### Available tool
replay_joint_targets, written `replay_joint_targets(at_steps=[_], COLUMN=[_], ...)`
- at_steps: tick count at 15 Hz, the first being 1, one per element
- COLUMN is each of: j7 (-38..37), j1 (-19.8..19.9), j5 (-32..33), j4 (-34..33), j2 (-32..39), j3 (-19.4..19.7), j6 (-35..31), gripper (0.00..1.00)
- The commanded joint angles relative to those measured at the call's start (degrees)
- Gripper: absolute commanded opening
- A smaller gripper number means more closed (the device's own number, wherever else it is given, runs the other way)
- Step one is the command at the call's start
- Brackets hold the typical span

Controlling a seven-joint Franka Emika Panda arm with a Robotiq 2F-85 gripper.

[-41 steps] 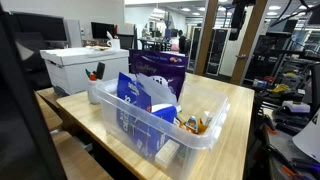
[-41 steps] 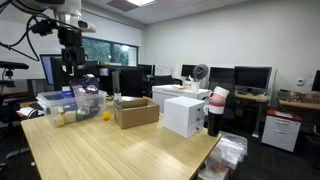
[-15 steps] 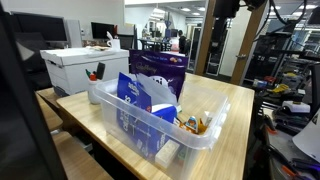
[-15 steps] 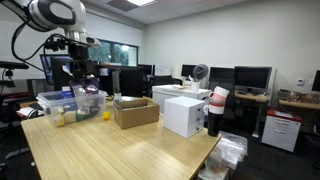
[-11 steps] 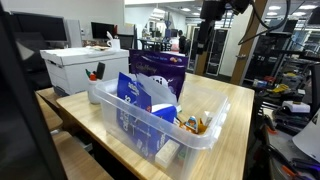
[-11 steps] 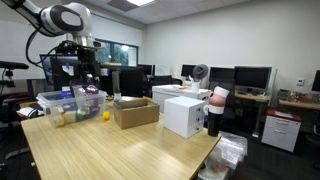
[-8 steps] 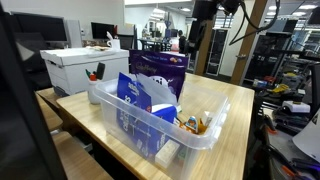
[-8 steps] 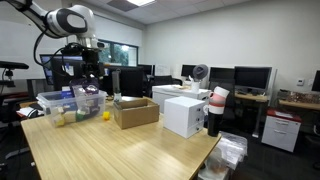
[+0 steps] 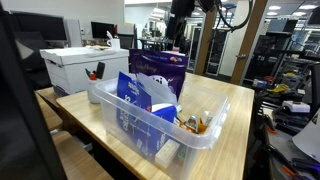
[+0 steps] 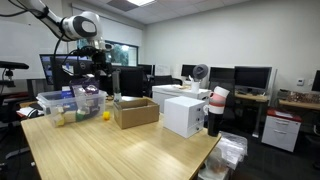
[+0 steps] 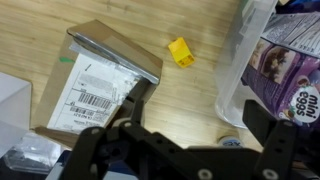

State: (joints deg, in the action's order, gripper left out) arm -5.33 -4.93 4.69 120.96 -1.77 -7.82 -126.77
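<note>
The jaws hang released and empty, high above the wooden surface (image 10: 120,150), touching nothing. In the wrist view their dark fingers (image 11: 137,100) stand wide apart at the near edge of the picture. The yellow block (image 11: 180,52) shows beyond the gap between them, well below and clear of both.

The block lies on bare wood between a cardboard box (image 11: 100,85) with a white printed label (image 11: 88,92) and a clear bin (image 11: 238,70) holding a purple bag (image 11: 290,60). In an exterior view, the block (image 10: 106,115) sits just right of the bin (image 10: 70,105) and left of the box (image 10: 135,110). The jaws are up above the bin's right end.
</note>
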Motion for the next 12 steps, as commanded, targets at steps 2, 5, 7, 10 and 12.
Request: replay_joint_targets(at_steps=[2,5,7,10,12], j7=[-2.2,-2.0,-1.8,-1.9,-1.8], j1=[-2.1,-3.4,-4.3,-5.6,-6.2], j5=[3.2,3.8,3.8,2.8,1.9], j4=[-7.9,-11.3,-13.1,-14.7,-14.5], j2=[6.4,8.9,10.5,12.4,12.8], j3=[-0.4,-0.5,-0.7,-0.8,-1.0], j6=[0.9,1.0,0.7,-0.7,-1.5], gripper=[1.00,1.00,1.00,1.00,1.00])
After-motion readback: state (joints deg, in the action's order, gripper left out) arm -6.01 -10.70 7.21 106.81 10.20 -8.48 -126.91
